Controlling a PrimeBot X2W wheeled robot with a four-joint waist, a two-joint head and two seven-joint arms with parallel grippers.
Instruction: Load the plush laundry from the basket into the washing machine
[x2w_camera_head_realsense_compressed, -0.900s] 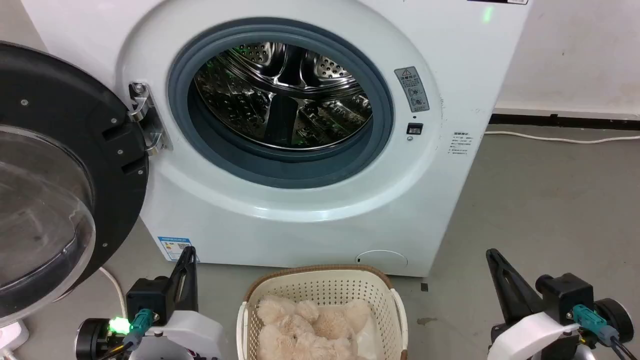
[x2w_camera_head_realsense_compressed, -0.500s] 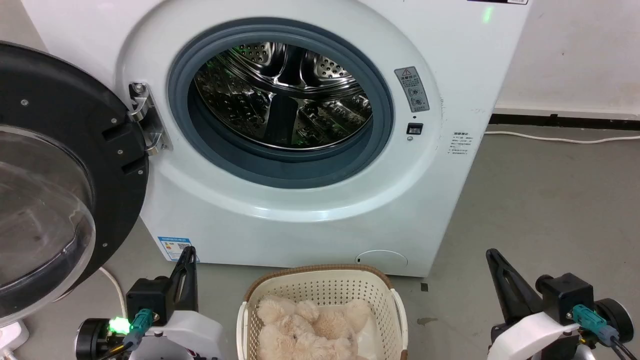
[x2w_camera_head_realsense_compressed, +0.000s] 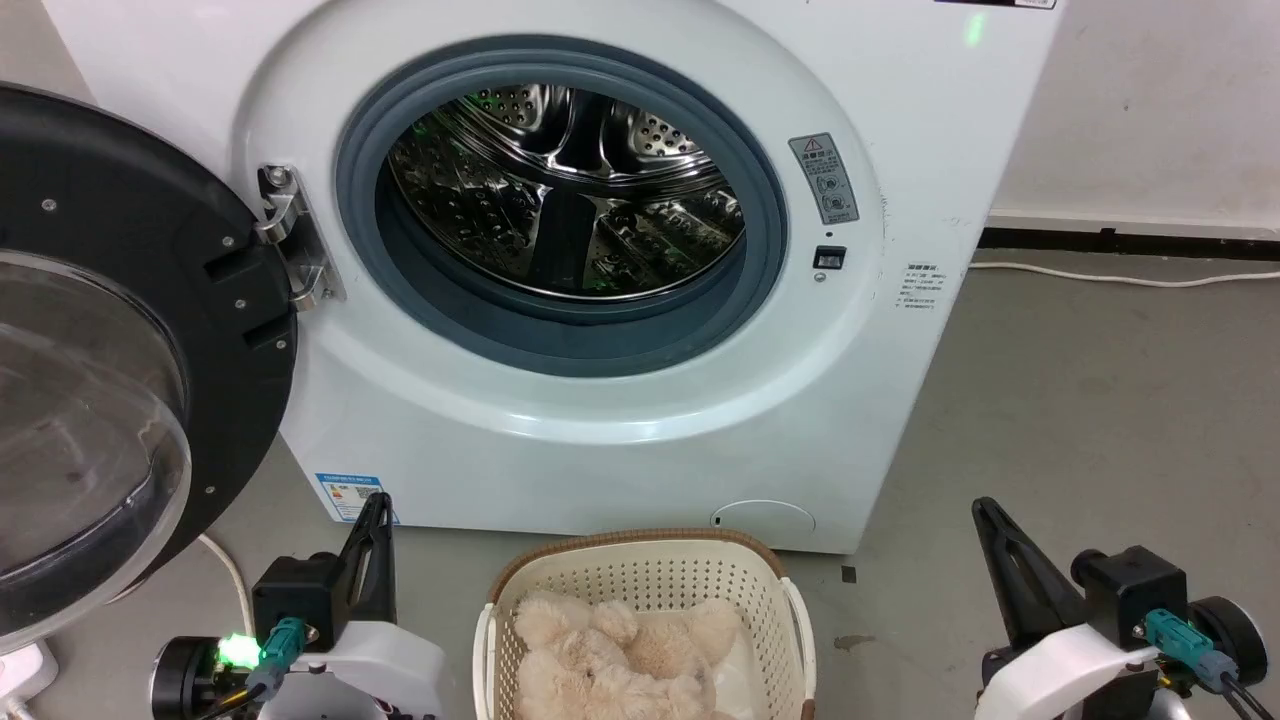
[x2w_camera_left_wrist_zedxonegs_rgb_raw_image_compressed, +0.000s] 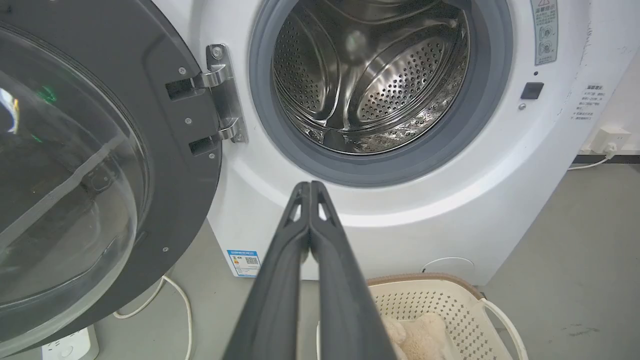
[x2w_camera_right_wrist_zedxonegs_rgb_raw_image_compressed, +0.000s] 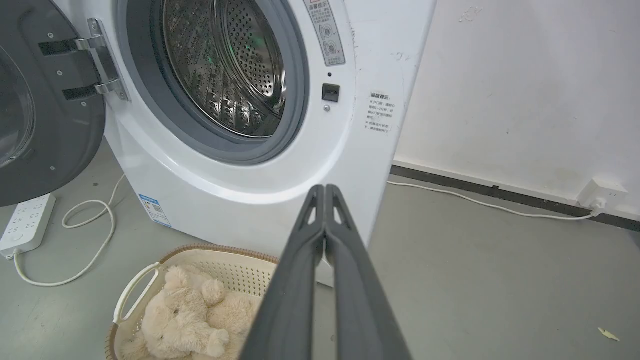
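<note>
Plush laundry (x2w_camera_head_realsense_compressed: 615, 660): fluffy cream tufts, lumpy, lying inside perforated oval plastic basket (x2w_camera_head_realsense_compressed: 640, 572), before washing machine (x2w_camera_head_realsense_compressed: 600, 450), steel drum (x2w_camera_head_realsense_compressed: 560, 190) exposed. Left gripper (x2w_camera_left_wrist_zedxonegs_rgb_raw_image_compressed: 310, 186), right gripper (x2w_camera_right_wrist_zedxonegs_rgb_raw_image_compressed: 325, 189): fingers pressed together, empty, flanking basket, apart from plush.

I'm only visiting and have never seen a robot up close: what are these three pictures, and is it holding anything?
One picture looks down from the robot's head; the other two look along each arm's two dark fingers. Before the robot stands a white washing machine, its door open, with no laundry visible in the steel drum. On the floor in front sits a cream basket with the plush laundry inside. The left gripper and right gripper are both closed and hold nothing.
</note>
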